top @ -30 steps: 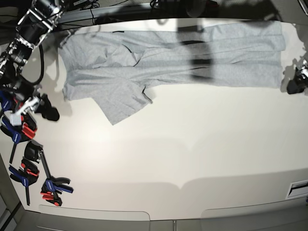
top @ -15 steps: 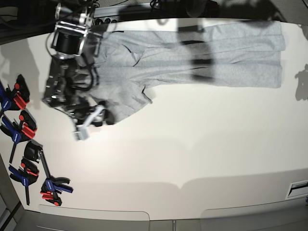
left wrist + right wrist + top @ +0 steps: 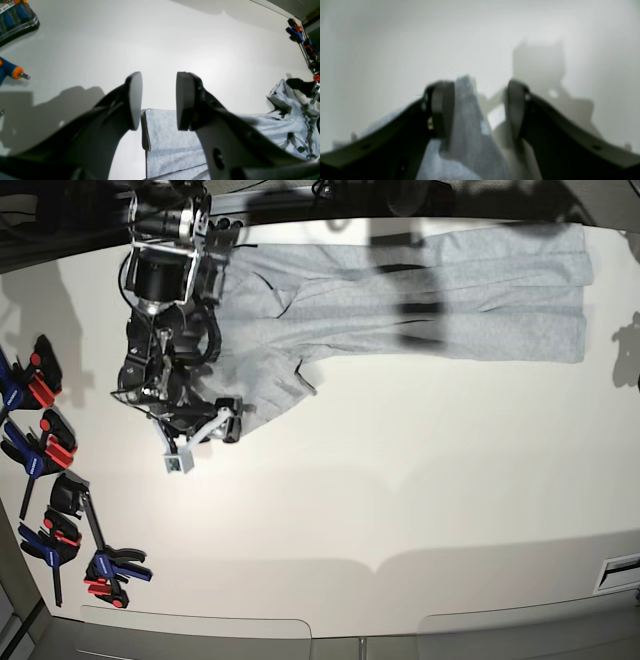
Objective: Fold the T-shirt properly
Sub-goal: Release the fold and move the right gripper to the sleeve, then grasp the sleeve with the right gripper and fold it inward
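T-shirt (image 3: pixel 400 290): lying spread along the far edge of the table (image 3: pixel 400 510), its long axis running side to side in the base view, one sleeve (image 3: pixel 262 385) hanging toward the near side at that view's left end.
Right gripper (image 3: pixel 477 110): sitting low at that sleeve, jaws standing apart, the sleeve's grey tip poking up between them and lying against one finger; not clamped on it.
Left gripper (image 3: pixel 158 100): held high beyond the shirt's other end, jaws apart, nothing between them, the straight hem edge lying well below.
Nearer arm: right one, judging by the sleeve already sitting inside its jaws.
Clamps (image 3: pixel 55 500): lying well apart from the cloth.
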Robot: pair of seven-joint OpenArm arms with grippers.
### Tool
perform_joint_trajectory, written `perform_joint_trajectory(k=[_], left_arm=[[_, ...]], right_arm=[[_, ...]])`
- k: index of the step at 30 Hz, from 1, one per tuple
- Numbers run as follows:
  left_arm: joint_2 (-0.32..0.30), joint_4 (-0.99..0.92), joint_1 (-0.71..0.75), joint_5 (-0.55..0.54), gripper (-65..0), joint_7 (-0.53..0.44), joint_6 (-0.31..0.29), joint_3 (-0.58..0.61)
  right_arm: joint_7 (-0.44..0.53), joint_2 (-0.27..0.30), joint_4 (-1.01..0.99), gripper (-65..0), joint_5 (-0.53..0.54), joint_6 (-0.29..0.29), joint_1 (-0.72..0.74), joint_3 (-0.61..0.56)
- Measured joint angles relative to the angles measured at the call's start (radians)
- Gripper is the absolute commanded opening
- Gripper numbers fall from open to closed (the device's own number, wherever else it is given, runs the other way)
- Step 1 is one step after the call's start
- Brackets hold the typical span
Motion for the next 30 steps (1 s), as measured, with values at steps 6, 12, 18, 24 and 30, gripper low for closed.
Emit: perform_joint_trajectory(k=[6,12,18,24,30], left_arm=[[0.0,0.0,0.0,0.0,-44.1,0.0,0.0,0.0],[0.0,0.0,0.0,0.0,-44.1,0.0,0.0,0.0],[0.0,0.0,0.0,0.0,-44.1,0.0,0.0,0.0],[0.001,0.0,0.0,0.0,-44.1,0.0,0.0,0.0],[0.001,0.0,0.001,0.0,-44.1,0.0,0.0,0.0]], right_arm=[[-0.039,0.002,-0.124,-34.5,0.167,0.146,0.031,0.0],[-0.153,-0.002,-0.119,-65.0,0.235,0.206,0.022,0.0],[-0.256,-0.004,-0.014,-65.0,0.212,0.202,0.005,-0.001],[-0.482,-0.013,0.335,-65.0,0.378,0.216,-0.118,-0.003],[-0.587,-0.087,0.655,-65.0,0.485,0.222,-0.363,-0.005]])
